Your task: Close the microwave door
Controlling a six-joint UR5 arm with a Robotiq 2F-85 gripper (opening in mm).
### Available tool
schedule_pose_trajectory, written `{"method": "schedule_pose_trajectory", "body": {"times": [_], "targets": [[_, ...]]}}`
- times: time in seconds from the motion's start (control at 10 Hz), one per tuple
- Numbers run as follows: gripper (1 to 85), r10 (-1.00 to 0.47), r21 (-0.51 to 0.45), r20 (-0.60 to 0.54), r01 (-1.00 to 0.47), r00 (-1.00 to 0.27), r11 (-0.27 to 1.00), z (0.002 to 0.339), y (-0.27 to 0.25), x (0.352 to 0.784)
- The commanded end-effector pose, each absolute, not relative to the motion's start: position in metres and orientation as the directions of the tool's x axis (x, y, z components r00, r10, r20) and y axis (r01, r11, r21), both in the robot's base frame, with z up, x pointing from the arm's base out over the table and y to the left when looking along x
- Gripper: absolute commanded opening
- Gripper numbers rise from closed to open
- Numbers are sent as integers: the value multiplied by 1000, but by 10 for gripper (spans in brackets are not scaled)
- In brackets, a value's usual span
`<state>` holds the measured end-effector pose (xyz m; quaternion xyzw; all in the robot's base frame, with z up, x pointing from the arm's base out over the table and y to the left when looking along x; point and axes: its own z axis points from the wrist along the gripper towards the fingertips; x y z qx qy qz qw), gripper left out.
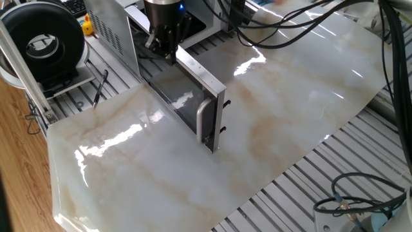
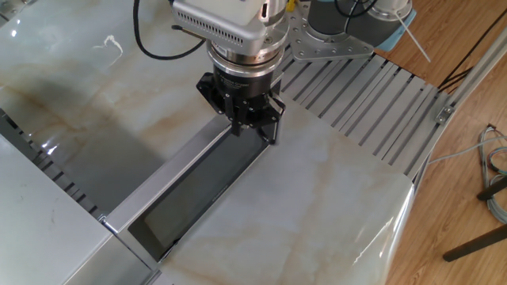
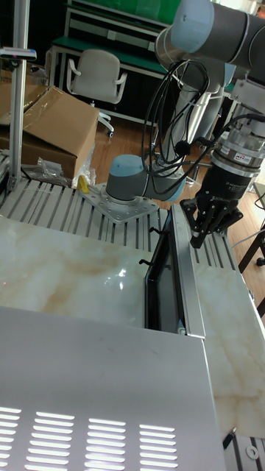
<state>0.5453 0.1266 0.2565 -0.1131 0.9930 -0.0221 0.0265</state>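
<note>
The microwave door (image 1: 183, 96) stands wide open, swung out edge-on over the marble sheet, its bar handle (image 1: 203, 121) at the free end. The microwave (image 1: 112, 29) shows its vented grey casing at the back left. My gripper (image 1: 167, 54) points down at the door's silver top edge, on the outer side. In the other fixed view the gripper (image 2: 268, 136) sits at the far end of the door (image 2: 198, 186). From the tall fixed view the gripper (image 3: 197, 239) hangs just right of the door (image 3: 188, 280), beyond the microwave (image 3: 96, 383). Its fingers look shut and hold nothing.
A round black fan-like device (image 1: 45, 42) and a small yellow toy (image 1: 87, 26) sit at the back left. The marble sheet (image 1: 290, 116) covers the slotted metal table. Loose cables (image 1: 351, 200) lie at the lower right. The arm's base (image 3: 132, 188) stands beyond the door.
</note>
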Motion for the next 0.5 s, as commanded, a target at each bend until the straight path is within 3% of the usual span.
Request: {"method": "schedule_pose_trajectory", "body": {"times": [0.0, 0.4], "targets": [[13, -237, -43, -49, -235, -970, 971, 257, 123, 546], [13, -258, -49, -45, -256, -965, 966, 260, 112, 545]]}}
